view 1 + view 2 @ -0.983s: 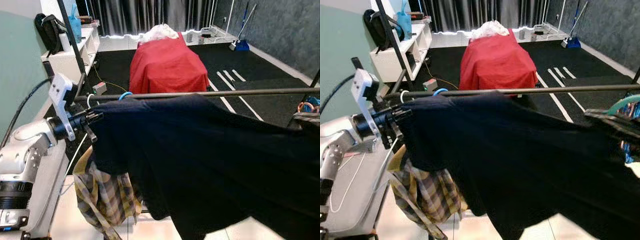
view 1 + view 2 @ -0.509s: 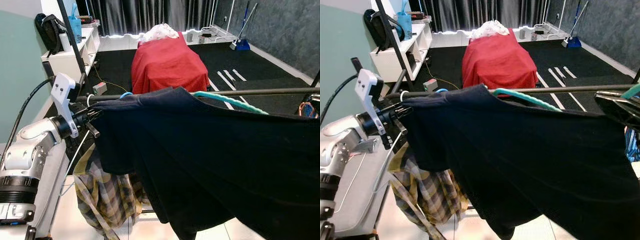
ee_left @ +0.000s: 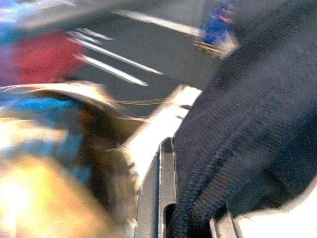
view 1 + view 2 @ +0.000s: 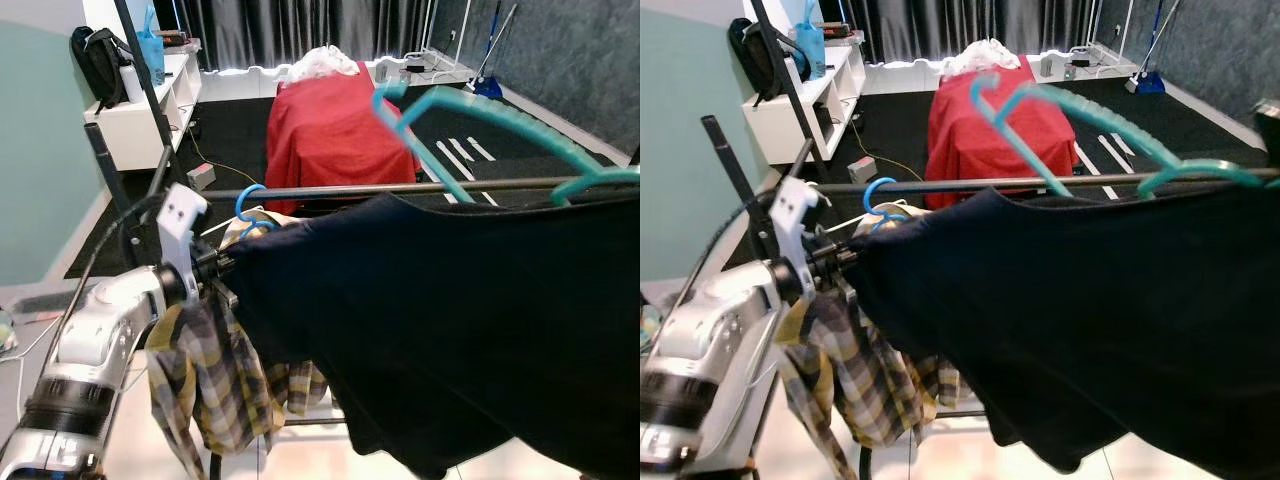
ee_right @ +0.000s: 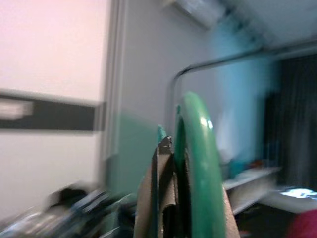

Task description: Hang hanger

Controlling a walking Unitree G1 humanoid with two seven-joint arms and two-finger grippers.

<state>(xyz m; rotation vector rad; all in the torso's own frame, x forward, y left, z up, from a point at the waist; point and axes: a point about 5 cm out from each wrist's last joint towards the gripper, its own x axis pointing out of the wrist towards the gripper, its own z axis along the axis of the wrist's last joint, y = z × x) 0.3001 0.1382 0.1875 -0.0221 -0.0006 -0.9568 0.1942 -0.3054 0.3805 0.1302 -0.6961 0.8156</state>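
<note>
Landmark: the rail (image 4: 400,187) of the clothes rack, running across in front of you; every place below is given from it.
Hanger: your teal hanger (image 4: 480,120) rides above the rail, tilted, the end of its arm (image 4: 985,95) up in the air and its hook out of view to the right, not yet over the bar. One arm of it crosses in front of the rail.
Garment: the dark garment (image 4: 470,320) hangs from the hanger and drapes below the rail across most of your view.
Left tool (image 4: 225,268): just below the rail near its left end, closed on the garment's edge; the left wrist view shows dark knit pinched between the fingers (image 3: 161,198).
Right tool (image 5: 171,198): closed on the teal hanger, as the right wrist view shows green plastic clamped between its fingers.
Neighbours: a blue hanger hook (image 4: 250,200) already sits on the rail, with a plaid shirt (image 4: 215,385) hanging from it right behind your left tool.
Risk, hook: it is out of view to the right; lower it like that and it may strike the rail or slide off.
Risk, garment: pull too hard with your left tool and the cloth may slip off the hanger's shoulder.
Risk, snag: your left tool could catch the plaid shirt or knock the blue hook as you move.
Risk, sight: the garment hides much below the rail, so judge the landing from the hook once it comes into view.
</note>
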